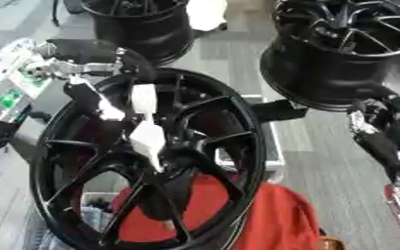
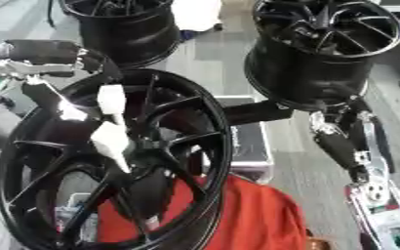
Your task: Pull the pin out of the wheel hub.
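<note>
Left eye view: a glossy black spoked wheel [image 1: 152,161] stands over red cloth [image 1: 271,219]. The left hand [image 1: 144,132] reaches across its spokes, grip unclear. The right hand [image 1: 378,141] hangs beside the wheel, its fingers unclear too.

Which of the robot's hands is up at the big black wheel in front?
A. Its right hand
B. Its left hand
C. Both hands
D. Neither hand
B: the left hand, with black and silver fingers, reaches over the front wheel near its centre, while the right hand hangs off to the side, clear of it.

Soft blur, bright white glare
</note>
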Robot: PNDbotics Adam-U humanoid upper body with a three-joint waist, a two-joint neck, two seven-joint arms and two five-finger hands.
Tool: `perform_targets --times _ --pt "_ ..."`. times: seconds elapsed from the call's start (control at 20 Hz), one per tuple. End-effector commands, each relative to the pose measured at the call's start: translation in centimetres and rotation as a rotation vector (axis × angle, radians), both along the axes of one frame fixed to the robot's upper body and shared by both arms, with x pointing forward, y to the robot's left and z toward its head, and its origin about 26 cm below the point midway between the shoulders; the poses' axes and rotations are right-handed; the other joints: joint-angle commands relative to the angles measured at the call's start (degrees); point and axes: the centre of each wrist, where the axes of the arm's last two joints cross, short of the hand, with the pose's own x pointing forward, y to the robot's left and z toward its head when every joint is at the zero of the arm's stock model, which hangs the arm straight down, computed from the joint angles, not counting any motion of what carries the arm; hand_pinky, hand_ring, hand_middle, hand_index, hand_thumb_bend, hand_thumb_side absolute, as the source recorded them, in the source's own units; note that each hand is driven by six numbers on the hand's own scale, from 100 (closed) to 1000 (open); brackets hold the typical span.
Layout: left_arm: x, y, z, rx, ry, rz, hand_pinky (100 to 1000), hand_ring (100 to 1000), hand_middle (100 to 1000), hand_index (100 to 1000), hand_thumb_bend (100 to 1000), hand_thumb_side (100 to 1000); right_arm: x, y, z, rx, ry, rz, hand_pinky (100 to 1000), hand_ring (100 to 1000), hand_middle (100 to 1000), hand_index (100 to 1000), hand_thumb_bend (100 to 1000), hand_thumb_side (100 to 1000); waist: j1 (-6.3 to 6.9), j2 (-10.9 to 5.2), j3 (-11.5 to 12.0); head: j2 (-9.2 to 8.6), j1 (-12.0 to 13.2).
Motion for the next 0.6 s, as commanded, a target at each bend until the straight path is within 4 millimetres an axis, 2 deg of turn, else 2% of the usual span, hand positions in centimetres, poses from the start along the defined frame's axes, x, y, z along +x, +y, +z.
perform_targets --times 0.05,0.45,0.6 --pt "0.1 0.1 0.7 0.338 0.037 -0.246 657 724 796 890 375 540 0.2 -0.1 0.9 -0.013 -0.026 0.008 655 642 765 868 100 262 0.03 -0.57 -0.12 -0.20 0.24" --pt "0.3 0.0 -0.3 0.367 0.052 -0.250 603 660 740 863 320 478 0.3 -0.1 0.9 -0.013 -0.026 0.010 655 642 765 869 100 262 -0.03 -0.52 -0.24 -0.18 0.34" --pt "0.4 0.0 -0.8 0.365 0.066 -0.252 572 620 700 861 268 419 0.3 -0.1 0.9 -0.012 -0.027 0.011 655 642 766 869 100 262 -0.08 -0.49 -0.27 -0.27 0.30"
